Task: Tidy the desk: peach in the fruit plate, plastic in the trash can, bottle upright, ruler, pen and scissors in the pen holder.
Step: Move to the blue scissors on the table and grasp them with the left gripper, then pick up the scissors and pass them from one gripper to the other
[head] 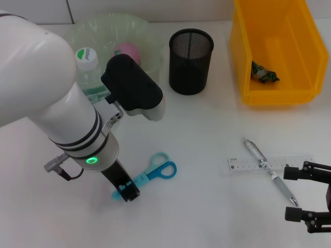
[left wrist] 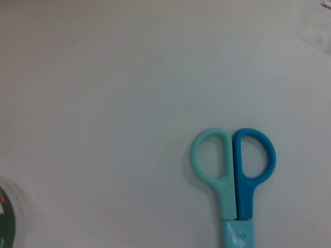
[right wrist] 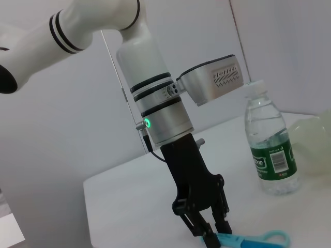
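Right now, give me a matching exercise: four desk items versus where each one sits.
Items:
1. peach
2. plastic scrap
3. scissors
4. pen

Places:
A. crossing the ruler
B. blade end at the left gripper
C. in the yellow bin
D. in the clear fruit plate

Pairs: 1-D, 2-C, 3-B, 4-A

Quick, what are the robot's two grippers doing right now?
Left gripper: part open around the blade end of the blue scissors lying on the desk.
Right gripper: open, holding nothing, beside the pen and ruler.
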Robot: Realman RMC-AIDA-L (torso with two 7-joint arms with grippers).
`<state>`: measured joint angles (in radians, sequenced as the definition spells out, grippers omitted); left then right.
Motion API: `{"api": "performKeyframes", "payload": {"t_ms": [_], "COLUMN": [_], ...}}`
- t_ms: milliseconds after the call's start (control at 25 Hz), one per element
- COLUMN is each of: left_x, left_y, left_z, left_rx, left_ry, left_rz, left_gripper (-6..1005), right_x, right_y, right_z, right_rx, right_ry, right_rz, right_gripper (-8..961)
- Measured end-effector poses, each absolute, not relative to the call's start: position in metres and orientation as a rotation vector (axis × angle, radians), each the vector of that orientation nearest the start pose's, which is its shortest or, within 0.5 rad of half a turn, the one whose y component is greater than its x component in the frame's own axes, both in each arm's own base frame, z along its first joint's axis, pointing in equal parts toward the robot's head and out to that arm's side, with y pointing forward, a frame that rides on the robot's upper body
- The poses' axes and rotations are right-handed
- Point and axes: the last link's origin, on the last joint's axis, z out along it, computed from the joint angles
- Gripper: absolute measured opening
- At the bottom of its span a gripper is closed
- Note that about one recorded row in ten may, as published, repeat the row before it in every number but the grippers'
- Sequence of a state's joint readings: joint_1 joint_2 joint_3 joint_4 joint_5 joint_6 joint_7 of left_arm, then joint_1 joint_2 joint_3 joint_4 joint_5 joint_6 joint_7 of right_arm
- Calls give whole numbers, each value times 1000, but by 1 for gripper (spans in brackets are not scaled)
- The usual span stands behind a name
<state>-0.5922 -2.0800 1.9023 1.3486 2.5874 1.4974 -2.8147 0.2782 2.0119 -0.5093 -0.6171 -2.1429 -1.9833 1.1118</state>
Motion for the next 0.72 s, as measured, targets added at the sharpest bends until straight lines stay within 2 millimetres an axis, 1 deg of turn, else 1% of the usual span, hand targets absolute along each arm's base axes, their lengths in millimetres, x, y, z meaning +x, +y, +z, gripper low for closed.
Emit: {"api": "performKeyframes", "payload": {"t_ms": [160, 600, 720], "left_x": [-168, -167, -165], "left_y": [298, 296, 296], "left_z": [-82, -81, -80], "left_rx": [-2685, -2687, -2688], "left_ry": [-769, -759, -748], "left_rz": [838, 819, 797], "left_gripper": [336, 208, 206], "right_x": [324, 326, 326], "right_y": [207, 209, 209], "right_z": [33, 33, 33], "right_rx": [-2825, -2816, -2813], "right_ry": [589, 595, 595], "right_rz": [883, 871, 870], "right_gripper": [839, 839, 839]}}
